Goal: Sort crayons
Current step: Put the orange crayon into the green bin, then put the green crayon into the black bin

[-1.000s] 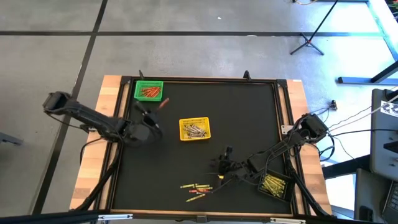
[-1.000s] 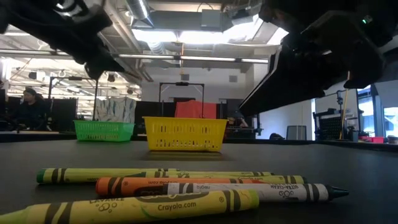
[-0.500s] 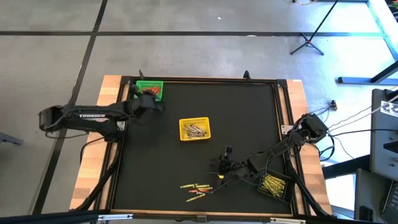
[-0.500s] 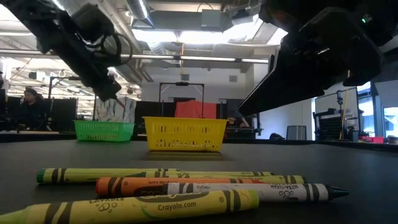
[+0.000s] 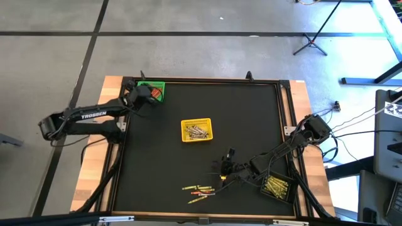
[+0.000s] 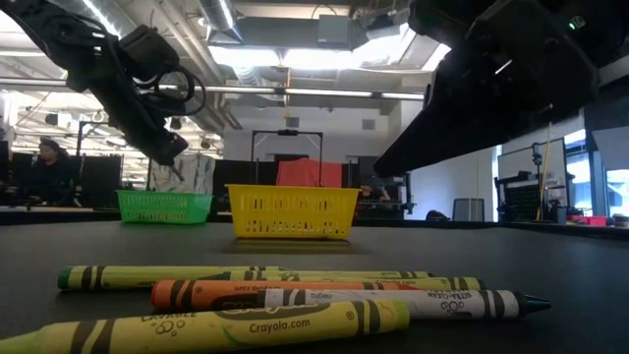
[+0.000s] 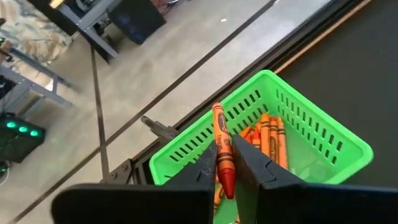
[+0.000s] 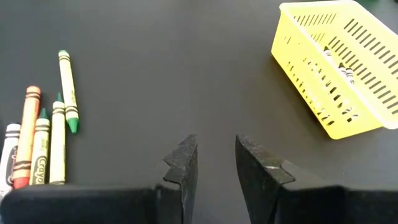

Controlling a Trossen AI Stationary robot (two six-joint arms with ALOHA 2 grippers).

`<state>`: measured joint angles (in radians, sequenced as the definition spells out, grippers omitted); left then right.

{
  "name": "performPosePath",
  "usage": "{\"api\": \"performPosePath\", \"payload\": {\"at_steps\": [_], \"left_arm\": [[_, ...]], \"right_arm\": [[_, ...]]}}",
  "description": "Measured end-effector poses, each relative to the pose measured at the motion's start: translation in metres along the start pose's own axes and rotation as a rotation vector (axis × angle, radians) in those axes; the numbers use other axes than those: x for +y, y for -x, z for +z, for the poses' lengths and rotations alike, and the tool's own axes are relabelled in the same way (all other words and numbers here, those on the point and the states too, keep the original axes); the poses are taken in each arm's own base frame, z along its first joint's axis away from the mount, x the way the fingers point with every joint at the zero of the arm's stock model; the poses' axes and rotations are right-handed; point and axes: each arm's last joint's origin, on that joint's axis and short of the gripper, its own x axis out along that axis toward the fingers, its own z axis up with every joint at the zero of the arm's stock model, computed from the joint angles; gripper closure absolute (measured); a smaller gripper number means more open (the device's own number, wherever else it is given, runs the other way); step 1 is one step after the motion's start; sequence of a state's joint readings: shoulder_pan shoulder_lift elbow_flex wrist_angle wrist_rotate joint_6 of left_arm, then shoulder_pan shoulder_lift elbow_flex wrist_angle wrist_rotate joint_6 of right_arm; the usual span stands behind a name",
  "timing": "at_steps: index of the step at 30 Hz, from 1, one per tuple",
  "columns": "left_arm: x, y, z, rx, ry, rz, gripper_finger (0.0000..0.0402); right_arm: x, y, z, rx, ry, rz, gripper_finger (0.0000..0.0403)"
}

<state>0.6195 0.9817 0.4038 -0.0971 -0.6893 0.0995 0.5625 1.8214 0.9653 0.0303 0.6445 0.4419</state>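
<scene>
My left gripper (image 7: 227, 163) (image 5: 149, 95) is shut on a red-orange crayon (image 7: 220, 140) above the green basket (image 7: 311, 134) (image 5: 155, 85) at the table's far left corner. That basket holds more orange crayons (image 7: 268, 135). Several loose crayons (image 5: 198, 189) (image 8: 40, 140) (image 6: 285, 295) lie flat on the black mat near the front edge. My right gripper (image 8: 214, 163) (image 5: 224, 169) hovers open and empty just right of them. My left gripper pinches the crayon between its two fingers (image 7: 252, 165), on the part of the shaft near the pointed end (image 7: 224, 168). The fingers slant down toward the far edge and lie along the crayon. Its flat end (image 7: 216, 109) sticks out past the fingertips, clear above the basket.
A yellow basket (image 5: 196, 130) (image 8: 339, 68) with pale crayons stands mid-table. A black basket (image 5: 276, 187) with yellow crayons sits at the front right, under my right arm. A raised frame (image 5: 207, 80) borders the mat.
My left gripper has swung from the mat's left middle toward the far edge and now stands over the green basket, the crayon still in its fingers.
</scene>
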Motion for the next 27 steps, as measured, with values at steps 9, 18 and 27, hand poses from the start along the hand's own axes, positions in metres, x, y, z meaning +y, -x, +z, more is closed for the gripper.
{"api": "performPosePath", "payload": {"at_steps": [9,18,27], "left_arm": [[-0.001,-0.001,-0.001,0.008,0.025,-0.094,0.0325],[-0.022,0.009,0.001,-0.028,0.064,-0.658,0.0311],[-0.055,0.045,0.000,-0.061,-0.046,-1.127,0.0311]], "right_arm": [[0.000,0.000,0.000,-0.003,-0.002,0.002,0.0297],[0.000,0.000,0.001,-0.005,-0.003,0.003,0.0297],[0.001,0.000,0.002,-0.021,-0.016,0.011,0.0297]]}}
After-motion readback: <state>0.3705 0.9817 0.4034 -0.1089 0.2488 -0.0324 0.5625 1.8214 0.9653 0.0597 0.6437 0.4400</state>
